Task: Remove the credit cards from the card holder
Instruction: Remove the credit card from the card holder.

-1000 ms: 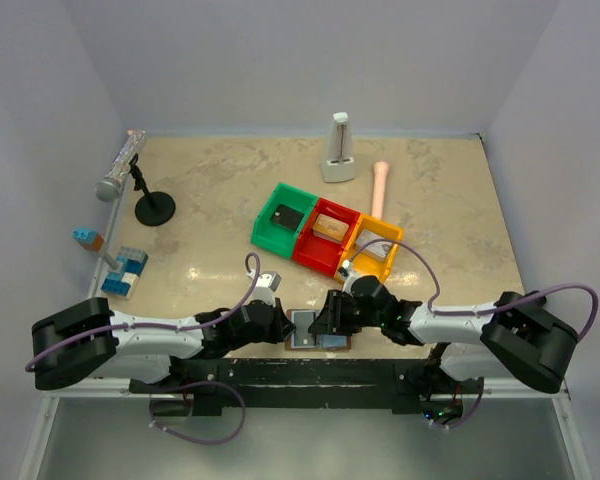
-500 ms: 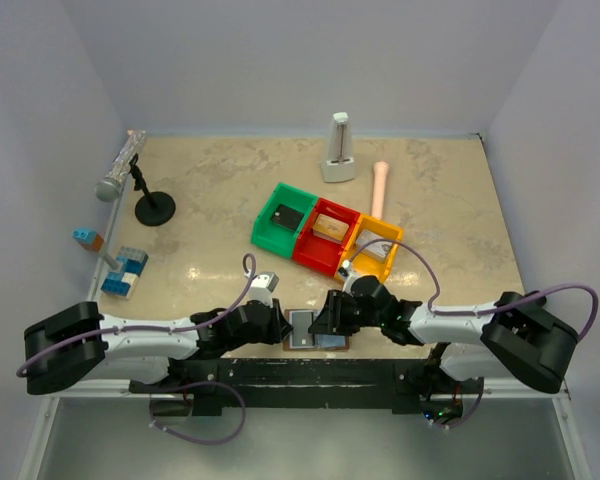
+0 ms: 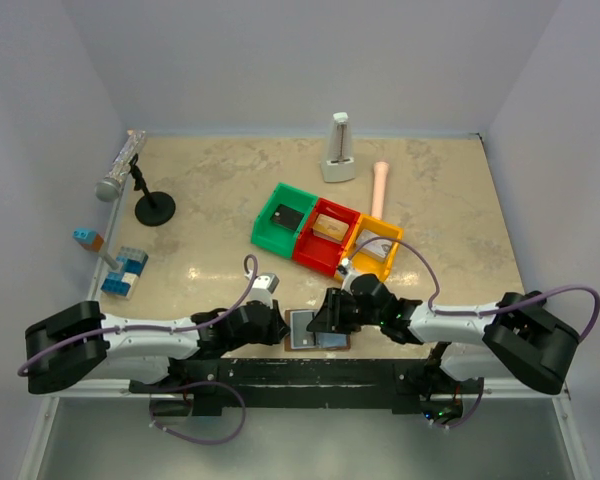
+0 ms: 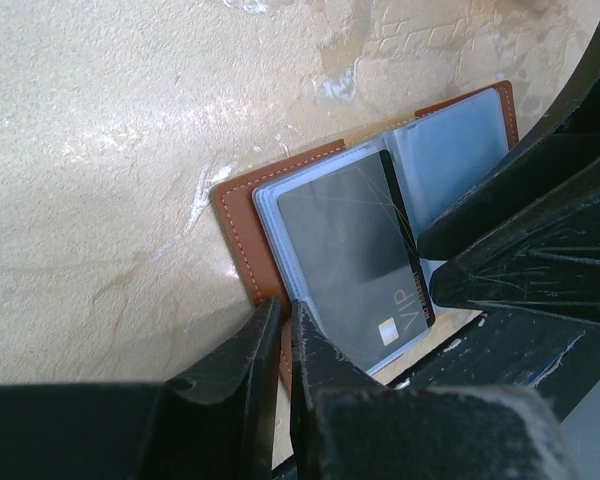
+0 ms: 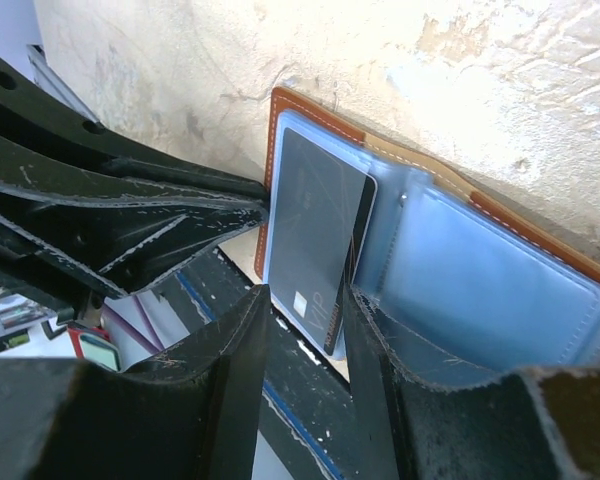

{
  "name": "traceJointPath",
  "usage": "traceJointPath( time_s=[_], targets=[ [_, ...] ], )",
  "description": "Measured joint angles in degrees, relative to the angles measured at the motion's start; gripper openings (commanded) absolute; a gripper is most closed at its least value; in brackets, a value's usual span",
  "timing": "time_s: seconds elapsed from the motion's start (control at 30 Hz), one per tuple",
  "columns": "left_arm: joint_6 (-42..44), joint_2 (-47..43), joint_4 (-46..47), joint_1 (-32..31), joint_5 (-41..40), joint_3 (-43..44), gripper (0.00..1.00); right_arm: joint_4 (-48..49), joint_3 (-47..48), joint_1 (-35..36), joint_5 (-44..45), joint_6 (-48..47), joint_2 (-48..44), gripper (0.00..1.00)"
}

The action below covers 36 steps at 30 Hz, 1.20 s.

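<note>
Top external view: the card holder (image 3: 316,330) lies open and flat at the near edge of the table (image 3: 220,190), brown cover down and pale blue sleeves up. A dark card (image 4: 355,255) sits partly out of its left sleeve.

The left gripper (image 3: 277,325) reaches the holder from the left, the right gripper (image 3: 330,318) from the right, and both arms lie low along the table edge. Just beyond the holder stands a row of bins: the green bin (image 3: 283,222), the red bin (image 3: 325,235) and the yellow bin (image 3: 373,250) nearest to it. Farther beyond are a pink cylinder (image 3: 380,188) and a white upright device (image 3: 337,150). Well off to the holder's left are blue blocks (image 3: 125,272) and a microphone (image 3: 120,170) on a black stand.

In the left wrist view the left fingers (image 4: 265,330) are nearly pressed together, with a strip of the brown cover's corner in the slit between them. In the right wrist view the right fingers (image 5: 245,340) are parted, with the card's near end in the gap; whether the pads touch it cannot be told.

The card reads "VIP" in pale letters beside a small light square; no other writing is legible.
</note>
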Motion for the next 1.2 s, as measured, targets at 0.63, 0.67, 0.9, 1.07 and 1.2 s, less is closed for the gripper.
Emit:
traceJointPath(
  time_s=[0.63,0.67,0.9,1.07,1.2],
  targets=[
    [-0.07,2.19,2.99,0.02,0.17,0.02,0.07,-1.77,0.17,0.0,0.28,-0.37,-1.64,0.4],
    [-0.07,2.19,2.97,0.02,0.2,0.02,0.07,-1.9,0.17,0.0,0.28,-0.39,-1.68,0.4],
    [-0.09,2.16,2.93,0.02,0.15,0.02,0.06,-2.14,0.17,0.0,0.31,-0.42,-1.38,0.4],
    [-0.13,2.14,2.91,0.02,0.15,0.02,0.05,-2.56,0.17,0.0,0.48,-0.44,-1.38,0.41],
    [-0.15,2.14,2.91,0.02,0.15,0.0,0.05,-2.99,0.17,0.0,0.55,-0.59,-1.38,0.41]
  ],
)
